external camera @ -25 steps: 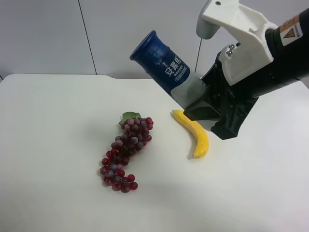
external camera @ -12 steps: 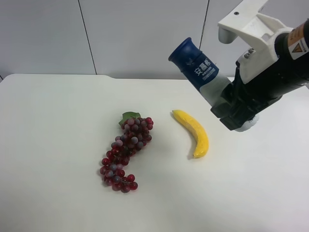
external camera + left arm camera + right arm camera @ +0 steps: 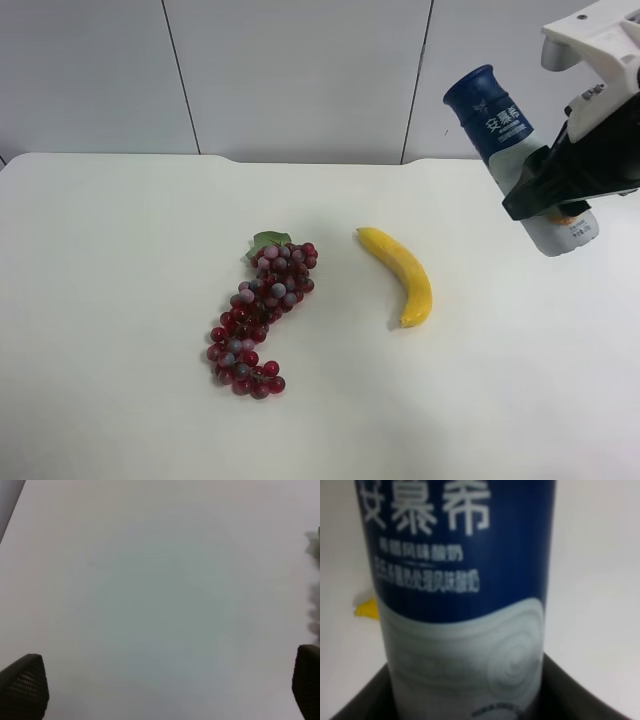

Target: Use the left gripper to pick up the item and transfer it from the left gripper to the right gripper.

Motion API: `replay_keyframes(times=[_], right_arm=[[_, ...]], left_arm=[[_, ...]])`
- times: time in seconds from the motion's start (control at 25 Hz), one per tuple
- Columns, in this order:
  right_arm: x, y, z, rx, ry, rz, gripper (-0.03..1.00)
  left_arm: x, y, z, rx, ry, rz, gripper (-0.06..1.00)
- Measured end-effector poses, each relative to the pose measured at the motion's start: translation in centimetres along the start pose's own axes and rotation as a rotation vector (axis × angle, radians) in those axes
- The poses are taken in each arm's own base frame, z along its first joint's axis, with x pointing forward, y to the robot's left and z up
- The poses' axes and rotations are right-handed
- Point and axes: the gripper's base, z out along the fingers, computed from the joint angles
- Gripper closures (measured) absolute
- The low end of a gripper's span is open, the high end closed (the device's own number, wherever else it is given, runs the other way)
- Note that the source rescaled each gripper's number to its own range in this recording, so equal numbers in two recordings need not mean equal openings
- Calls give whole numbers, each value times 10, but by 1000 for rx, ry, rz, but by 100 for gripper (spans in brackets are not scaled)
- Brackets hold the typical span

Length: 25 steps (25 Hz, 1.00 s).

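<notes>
The item point(image 3: 505, 150), a white bottle with a dark blue cap and label, hangs tilted in the air at the exterior high view's far right. My right gripper point(image 3: 560, 195), black with a white housing, is shut on its lower body. The right wrist view is filled by the item point(image 3: 465, 580), with black jaw parts around its base. My left gripper point(image 3: 160, 690) is open over bare white table; only its two black fingertips point(image 3: 25, 685) show, wide apart with nothing between them. The left arm is out of the exterior high view.
A yellow banana point(image 3: 400, 273) lies near the middle of the white table point(image 3: 120, 300). A red grape bunch point(image 3: 260, 315) with a green leaf lies to its left in that view. A grey panelled wall stands behind.
My right gripper has carried the item to the right and slightly back, from above the banana to the view's far right edge. Banana and grapes have not moved.
</notes>
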Motion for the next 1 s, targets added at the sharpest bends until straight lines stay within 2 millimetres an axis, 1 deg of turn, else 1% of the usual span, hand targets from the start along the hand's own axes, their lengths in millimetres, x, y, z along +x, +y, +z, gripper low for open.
replay_keyframes(times=[0.08,0.2,0.64,0.76,0.88,1.0], right_arm=[[0,-5,3,-2,-5,21,97],[0,-12,15,0,30,43,97],[-3,-15,83,-30,148,49,97],[-2,-21,98,-34,181,73,97],[-10,-34,108,-28,191,112,97],[-25,-45,115,-19,175,112,97]], left_arm=[[0,0,0,0,0,0,-5],[0,0,0,0,0,0,-5],[0,0,0,0,0,0,-5],[0,0,0,0,0,0,-5],[0,0,0,0,0,0,-5],[0,0,0,0,0,0,-5]])
